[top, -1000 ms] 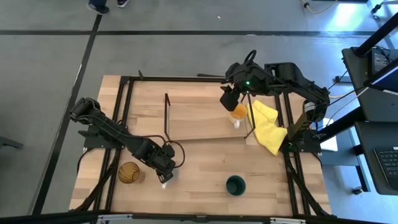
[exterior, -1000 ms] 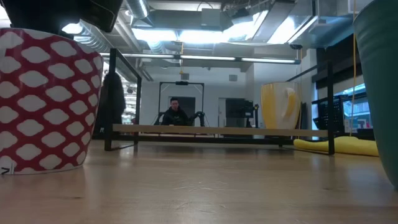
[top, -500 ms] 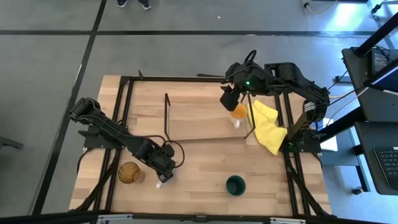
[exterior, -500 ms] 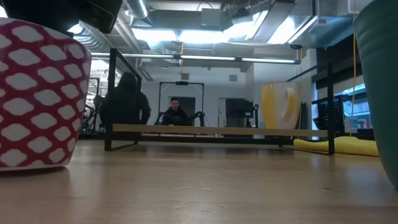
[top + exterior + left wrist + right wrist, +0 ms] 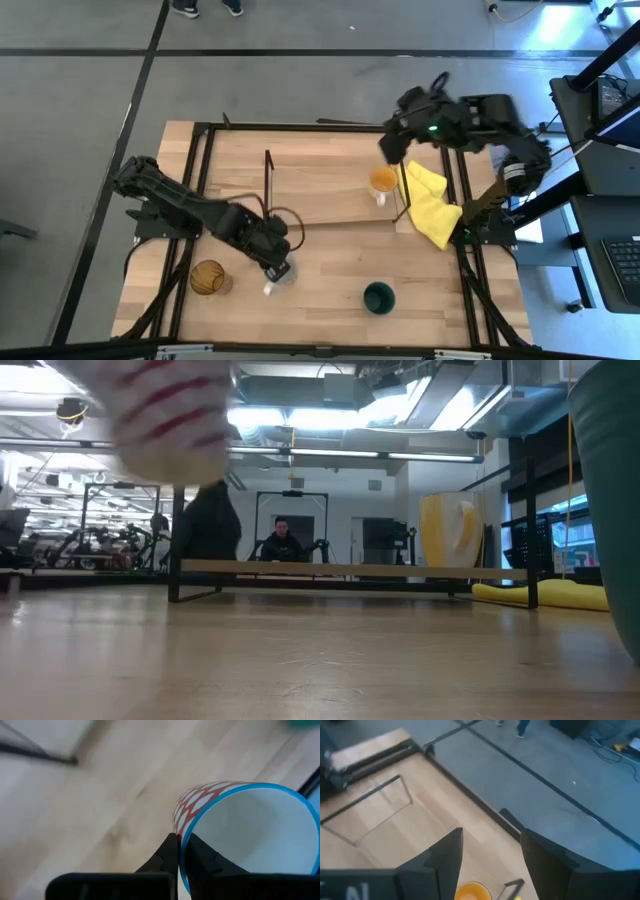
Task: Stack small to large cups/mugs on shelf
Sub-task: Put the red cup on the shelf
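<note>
My left gripper point(image 5: 272, 266) is shut on a white mug with a red pattern and blue rim point(image 5: 235, 820), held above the table's near left part; the low view shows the mug point(image 5: 165, 415) high up. My right gripper point(image 5: 392, 150) is open and empty over the table's far right, beyond the orange-inside mug point(image 5: 383, 182), which stands on the right end of the shelf point(image 5: 320, 200). The amber glass point(image 5: 207, 277) and the dark green cup point(image 5: 379, 297) stand on the table near its front edge. My left gripper pinches the mug's wall at the rim point(image 5: 183, 832), one finger inside the mug and one outside against the red pattern. The fingers come from above. The mug is lifted clear of the table and hangs tilted below the fingers.
A yellow cloth point(image 5: 430, 205) lies at the right, beside the shelf's right wire frame. The shelf's left wire frame point(image 5: 268, 185) stands upright. A person point(image 5: 283, 540) sits in the room beyond the table, and another dark figure point(image 5: 205, 525) stands there.
My left gripper has risen and gone toward the table's right with the patterned mug, which stood on the table and now hangs clear. My right gripper has drawn back from over the orange-inside mug toward the table's far right; that mug has stayed on the shelf.
</note>
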Robot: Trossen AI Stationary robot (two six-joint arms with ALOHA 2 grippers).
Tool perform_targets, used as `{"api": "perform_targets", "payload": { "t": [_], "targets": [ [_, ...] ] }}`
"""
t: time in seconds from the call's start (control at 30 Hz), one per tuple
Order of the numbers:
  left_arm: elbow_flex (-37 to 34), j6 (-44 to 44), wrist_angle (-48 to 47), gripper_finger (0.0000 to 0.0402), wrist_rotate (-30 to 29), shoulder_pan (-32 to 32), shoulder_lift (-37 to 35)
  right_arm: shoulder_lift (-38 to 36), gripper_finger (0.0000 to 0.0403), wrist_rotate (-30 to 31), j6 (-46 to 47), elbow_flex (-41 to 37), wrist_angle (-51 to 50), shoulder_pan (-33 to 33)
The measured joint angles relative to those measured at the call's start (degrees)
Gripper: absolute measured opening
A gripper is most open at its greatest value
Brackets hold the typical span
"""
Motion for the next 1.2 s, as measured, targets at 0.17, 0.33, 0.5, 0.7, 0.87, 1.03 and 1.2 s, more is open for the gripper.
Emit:
{"api": "perform_targets", "payload": {
  "t": [0.17, 0.33, 0.5, 0.7, 0.87, 1.03, 1.2],
  "targets": [
    [7.6, 3.3, -3.9, 0.0008, -4.4, 5.1, 0.0, -4.9, 0.0201, 1.3, 4.7, -1.0, -0.6, 0.0],
    [10.7, 7.1, -1.9, 0.0008, -6.1, 11.6, -0.1, -8.6, 0.0201, 1.4, 6.6, -4.2, -0.5, 0.2],
    [11.0, 11.4, 2.8, 0.0008, -6.0, 17.7, 0.6, -12.2, 0.0201, 1.3, 8.8, -12.6, -0.5, 0.6],
    [11.0, 17.2, 5.4, 0.0008, -0.8, 23.9, 5.8, -16.7, 0.0201, 1.5, 14.9, -26.3, -0.2, 4.0],
    [12.7, 22.1, 5.8, 0.0008, 2.9, 28.7, 10.3, -20.2, 0.0201, 3.8, 20.4, -34.2, 3.3, 8.4],
    [20.5, 26.0, 6.0, 0.0008, 3.1, 32.4, 14.4, -22.6, 0.0201, 5.7, 27.0, -37.8, 3.6, 11.2],
    [27.8, 28.3, 2.7, 0.0008, 3.6, 34.5, 20.2, -23.7, 0.0201, 7.1, 31.1, -39.8, 3.4, 13.7]
  ]
}}
